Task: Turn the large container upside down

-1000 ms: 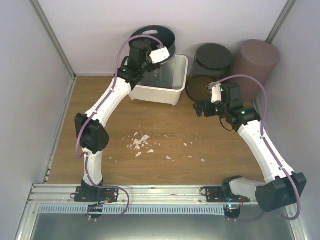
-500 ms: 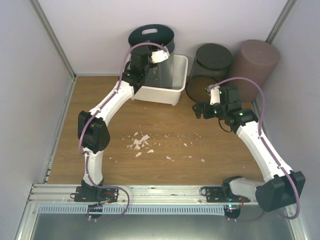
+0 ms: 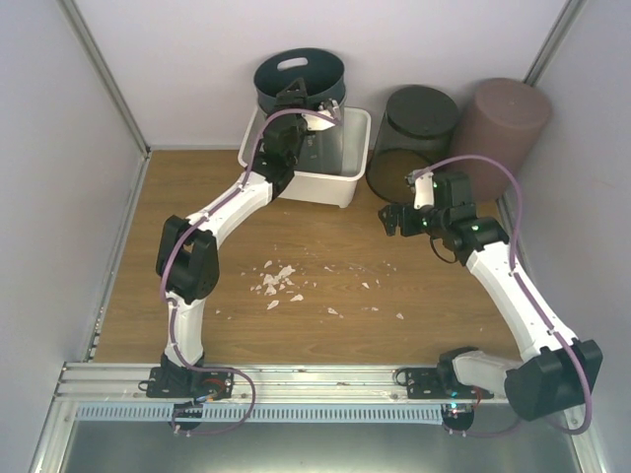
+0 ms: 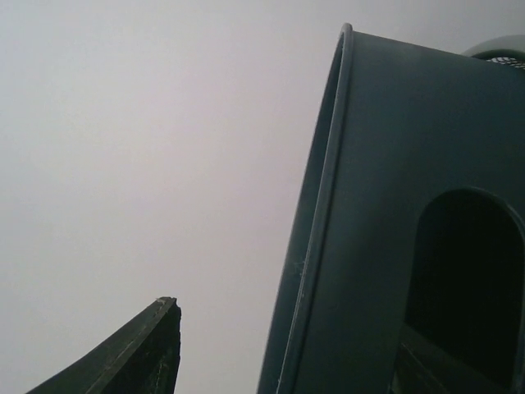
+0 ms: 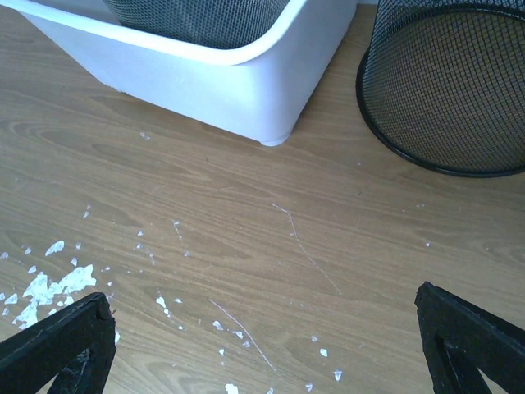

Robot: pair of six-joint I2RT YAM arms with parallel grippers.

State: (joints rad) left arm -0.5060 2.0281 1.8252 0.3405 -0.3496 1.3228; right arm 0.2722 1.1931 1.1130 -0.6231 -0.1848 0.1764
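1. The left jaws reach up at the far end of the surface [image 3: 197,207], right at the near rim of the dark teal container [image 3: 317,71].
2. That container stands open side up, with a handle cut-out in its wall. It sits at the far edge of the white bin [image 3: 315,183]; I cannot tell whether it stands in the bin or behind it.
3. In the left wrist view, the container's wall and rim fill the space just right of the one finger [image 4: 152,349] that shows. A strip of pale background separates that finger from the wall.
4. The second finger is not clearly seen, so I cannot tell whether the left jaws have a grip on the rim or only straddle it.
5. The right jaws stand wide open and hold nothing. They hang over bare wood, well apart from the teal container.
6. Ahead of the right jaws and to their left is the white bin's corner, with a dark mesh item [image 5: 197,16] showing inside it.
7. Ahead and to the right of the right jaws, a black mesh basket [image 3: 419,123] rests on the surface, near them but not touching.
8. A brown cylinder [image 3: 503,118] stands just beyond that basket, in the far right corner.
9. White paper scraps [image 3: 276,281] lie scattered on the wood, below and to the left of the right jaws.
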